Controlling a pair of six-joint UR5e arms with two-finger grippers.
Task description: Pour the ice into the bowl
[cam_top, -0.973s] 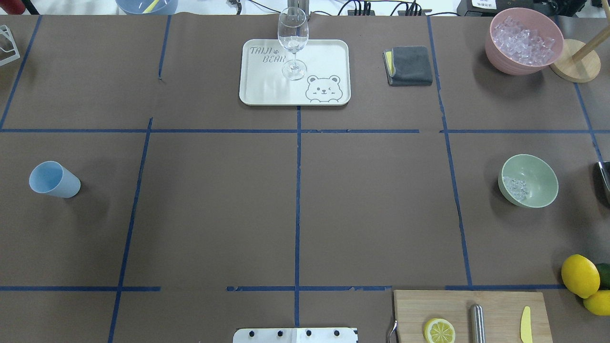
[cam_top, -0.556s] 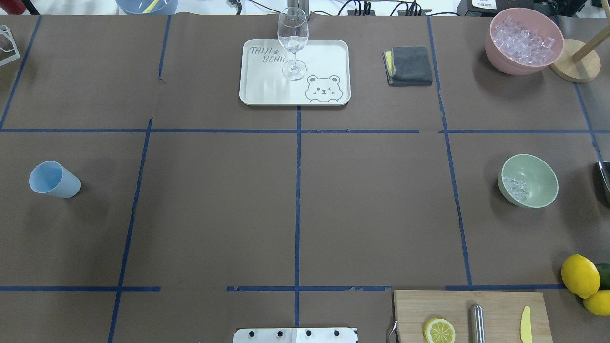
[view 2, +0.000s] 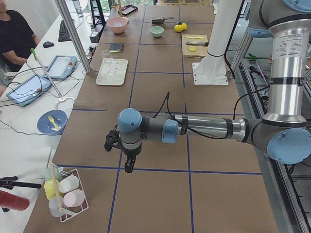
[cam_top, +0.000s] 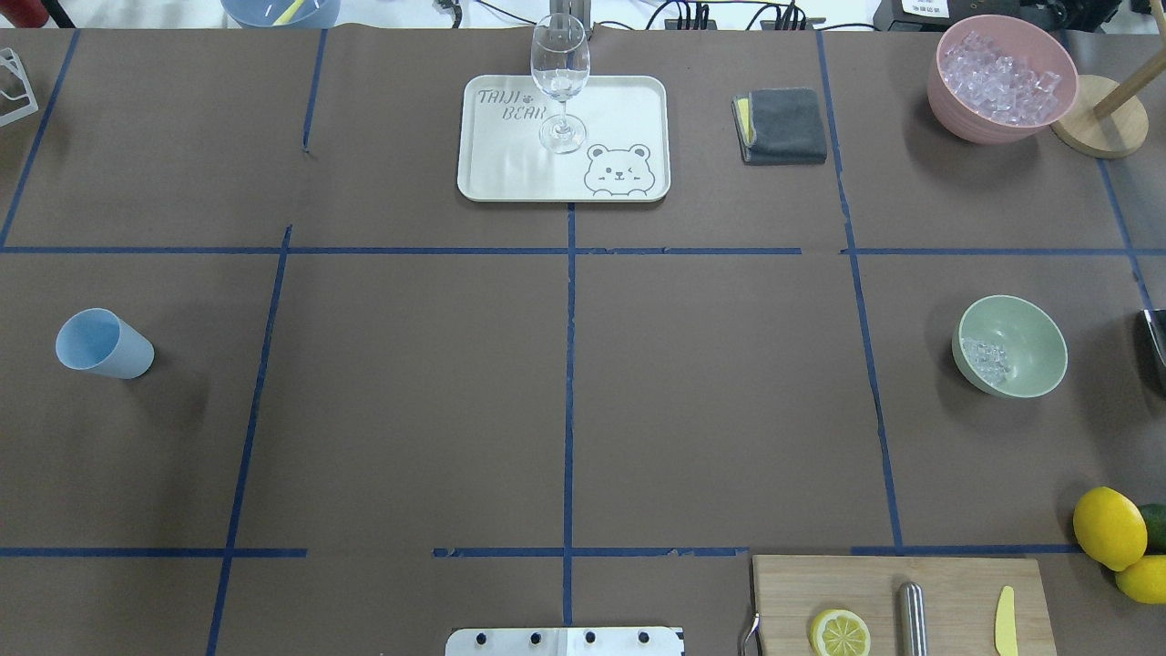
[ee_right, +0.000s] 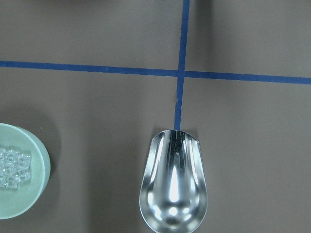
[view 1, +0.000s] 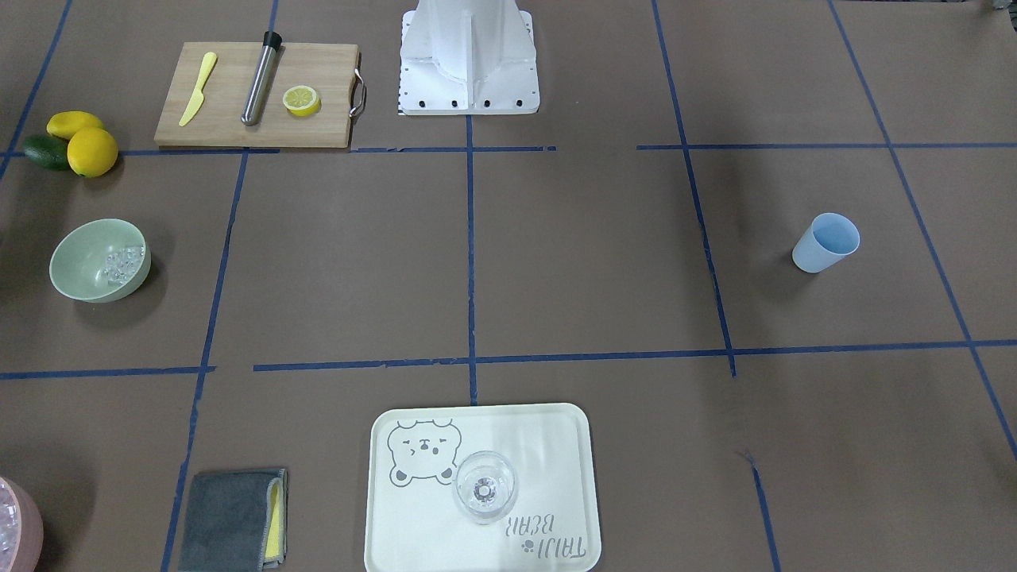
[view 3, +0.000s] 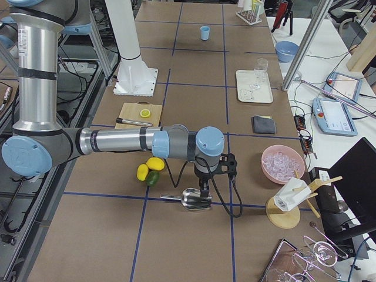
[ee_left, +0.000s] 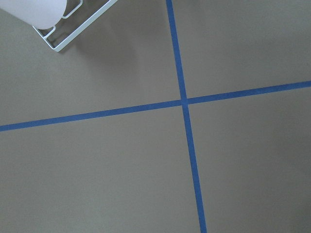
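The right gripper (view 3: 204,189) hangs high over the table (cam_top: 410,410), fingers pointing down at a metal scoop (ee_right: 172,182). It shows only in the side view, so I cannot tell how wide its jaws are, but they do not hold the scoop. In the right wrist view the scoop's hollow lies at 6 o'clock and the bowl (ee_right: 44,167) at 9 o'clock of it, apart, with a strip of brown table covering between them. The ice (cam_top: 987,357) sits in the bowl, heaped against one side.

Seen from overhead, the bowl is at the table's 3 o'clock. Around it are a pink container (cam_top: 975,118) full of ice at 12 o'clock, lemons (cam_top: 1109,527) at 5 o'clock and a cutting board (cam_top: 956,592) at 6 o'clock. A gray cloth (cam_top: 785,125) is at the bowl's 10 o'clock. A tray (cam_top: 510,173) with a wine glass (cam_top: 559,68) on it is at the table's 12 o'clock, and a blue cup (cam_top: 100,343) at 9 o'clock.

The left gripper (view 2: 127,165) hovers past the cup at the table's far left end, near a wire rack (ee_left: 73,24). Its opening cannot be judged either.
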